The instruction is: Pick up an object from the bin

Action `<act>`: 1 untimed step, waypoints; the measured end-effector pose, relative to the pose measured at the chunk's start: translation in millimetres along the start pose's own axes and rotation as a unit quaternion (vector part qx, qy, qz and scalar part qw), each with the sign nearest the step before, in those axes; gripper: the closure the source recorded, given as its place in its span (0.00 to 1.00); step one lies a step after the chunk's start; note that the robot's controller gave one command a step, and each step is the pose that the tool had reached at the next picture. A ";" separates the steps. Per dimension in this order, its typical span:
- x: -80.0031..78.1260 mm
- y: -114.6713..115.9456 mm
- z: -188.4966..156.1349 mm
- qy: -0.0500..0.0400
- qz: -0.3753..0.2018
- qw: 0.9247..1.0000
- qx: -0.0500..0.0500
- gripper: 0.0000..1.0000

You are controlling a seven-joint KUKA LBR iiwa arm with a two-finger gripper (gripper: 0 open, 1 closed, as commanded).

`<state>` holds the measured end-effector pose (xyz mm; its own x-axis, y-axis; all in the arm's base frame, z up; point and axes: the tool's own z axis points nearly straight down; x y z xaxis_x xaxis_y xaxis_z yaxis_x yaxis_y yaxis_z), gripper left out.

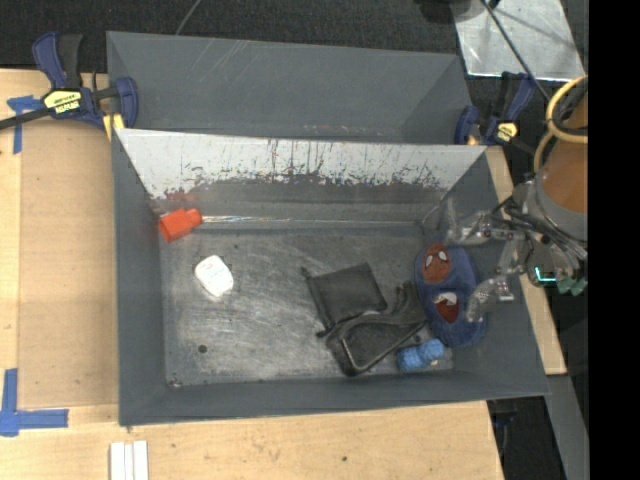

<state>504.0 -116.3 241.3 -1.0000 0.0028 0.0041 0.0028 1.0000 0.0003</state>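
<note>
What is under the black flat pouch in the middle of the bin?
The black flat pouch seems to lie over part of a black looped strap, which comes out at its lower edge. Whatever else is directly beneath is covered.

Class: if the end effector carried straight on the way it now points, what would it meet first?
Probably the blue soft toy with the red spider-mask face by the grey metal bin's right wall, directly under the end effector; depth is unclear.

Bin [140,298] was grey, back wall streaked dark. Orange block [180,224]; white lump [213,276]; black pouch [345,290]; blue toy [447,293] with red face; small blue piece [420,356].
</note>
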 end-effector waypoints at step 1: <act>-21.7 -30.4 168.3 0.001 -0.190 0.982 -0.010 0.00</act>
<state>524.9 -146.7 73.0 -0.9291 -0.3699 0.0027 -0.3698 0.9289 0.0215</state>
